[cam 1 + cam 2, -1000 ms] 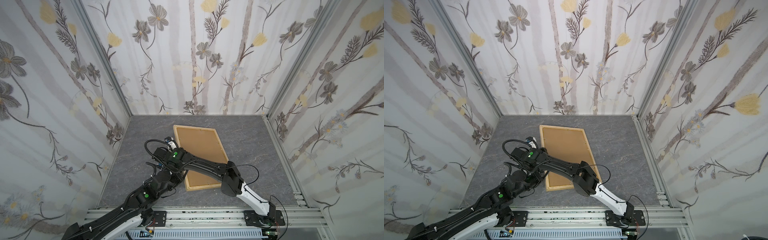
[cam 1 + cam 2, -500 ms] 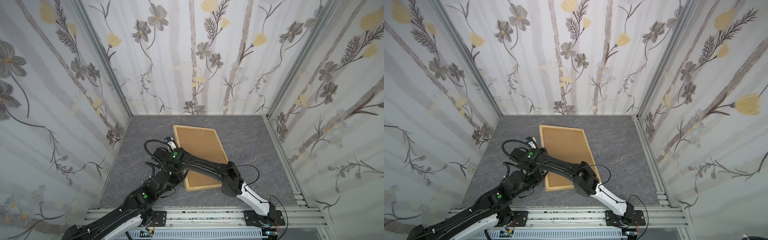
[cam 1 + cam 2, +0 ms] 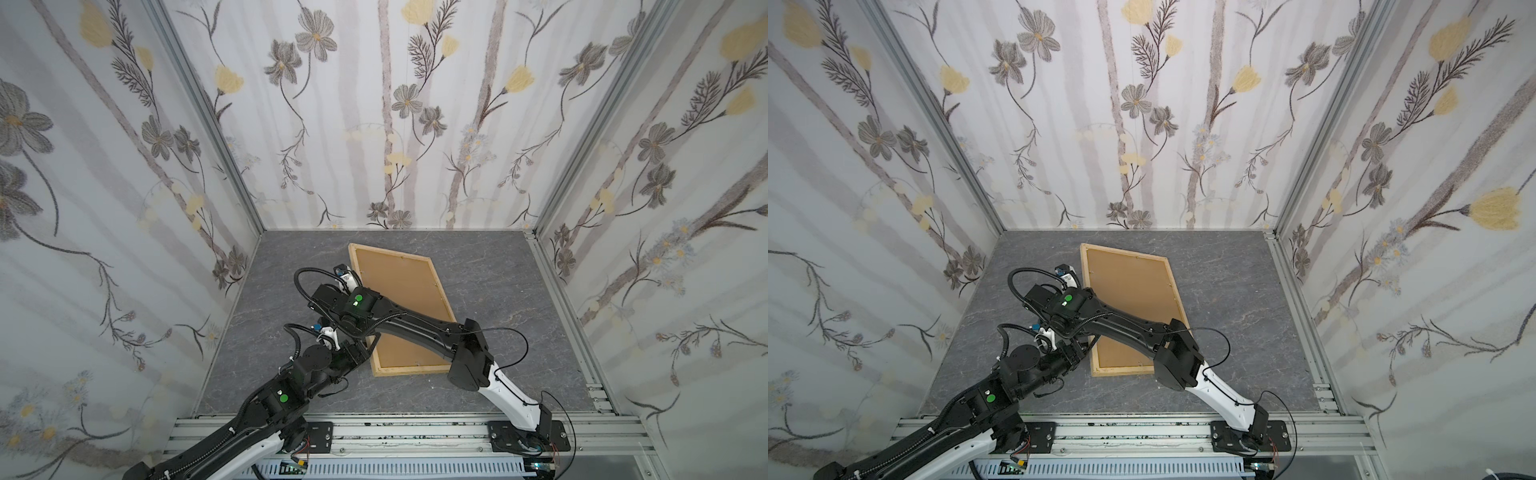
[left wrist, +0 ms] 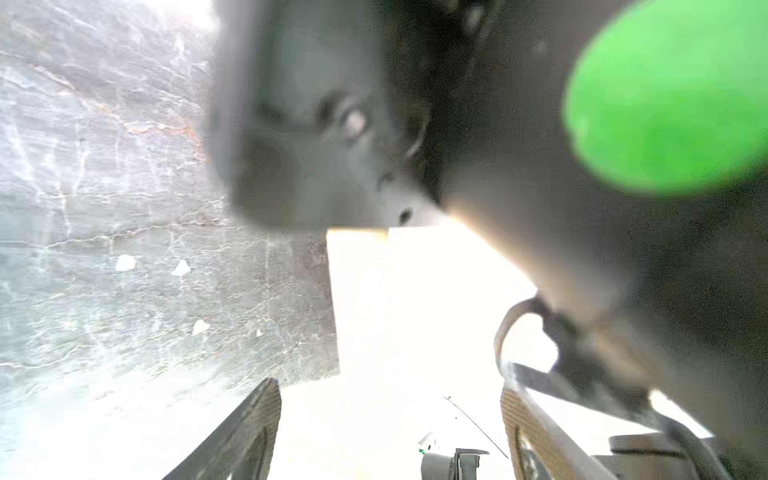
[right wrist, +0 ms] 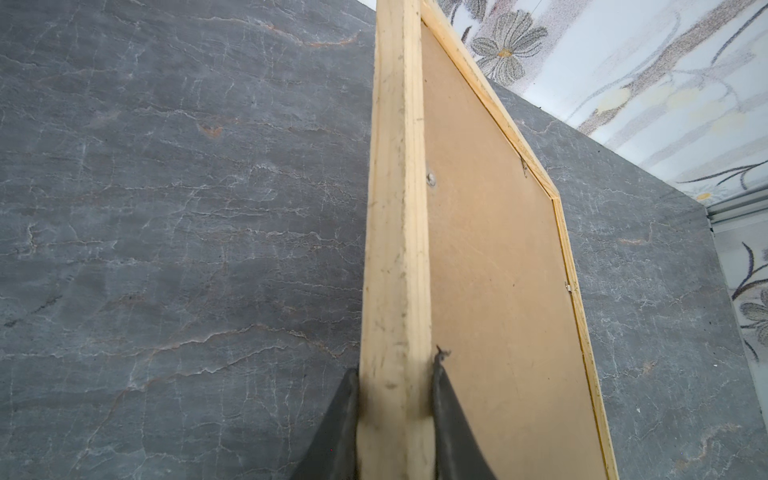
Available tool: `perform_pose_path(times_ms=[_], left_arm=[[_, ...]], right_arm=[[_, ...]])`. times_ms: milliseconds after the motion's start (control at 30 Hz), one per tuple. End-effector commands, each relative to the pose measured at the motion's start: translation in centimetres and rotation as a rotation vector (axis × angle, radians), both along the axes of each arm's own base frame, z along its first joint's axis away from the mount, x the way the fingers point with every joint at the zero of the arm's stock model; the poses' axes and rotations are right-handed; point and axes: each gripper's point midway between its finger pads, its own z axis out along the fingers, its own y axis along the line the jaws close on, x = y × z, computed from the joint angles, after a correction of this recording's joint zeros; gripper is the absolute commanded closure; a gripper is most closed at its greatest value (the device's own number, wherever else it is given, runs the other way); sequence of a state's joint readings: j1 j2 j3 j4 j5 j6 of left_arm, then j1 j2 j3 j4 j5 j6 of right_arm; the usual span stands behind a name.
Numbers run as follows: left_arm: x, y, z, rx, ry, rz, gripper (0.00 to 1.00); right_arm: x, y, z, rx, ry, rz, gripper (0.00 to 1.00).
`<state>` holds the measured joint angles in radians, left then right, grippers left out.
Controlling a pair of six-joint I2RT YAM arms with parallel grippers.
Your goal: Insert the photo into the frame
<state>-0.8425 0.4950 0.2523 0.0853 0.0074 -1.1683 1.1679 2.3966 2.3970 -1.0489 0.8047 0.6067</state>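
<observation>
- Pale wood frame (image 5: pixel 397 249) — brown backing (image 5: pixel 498 291) up — is held tilted over grey table (image 3: pixel 519 299), left edge raised, open room right and beyond.
- Right gripper (image 5: pixel 395 374) pinches its left edge.
- Left gripper (image 4: pixel 390 390) gapes wide, empty.

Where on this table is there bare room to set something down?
Widest bare patch: table between the frame and the right wall. Narrower strips lie between the frame's far end and the back wall, and along the left wall. Crowded: the frame's left side, where both arms cross, the right gripper clamps its edge, the left gripper open beside it.
</observation>
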Motion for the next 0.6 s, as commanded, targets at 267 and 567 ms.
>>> perform_pose_path(times_ms=[267, 567], left_arm=[[-0.3, 0.4, 2.2, -0.008, -0.071, -0.004, 0.11], [-0.1, 1.2, 3.1, 0.002, -0.092, 0.027, 0.10]], right_arm=[[0.7, -1.2, 5.5, 0.091, -0.042, 0.001, 1.00], [0.1, -2.2, 9.7, 0.176, -0.040, 0.031, 1.00]])
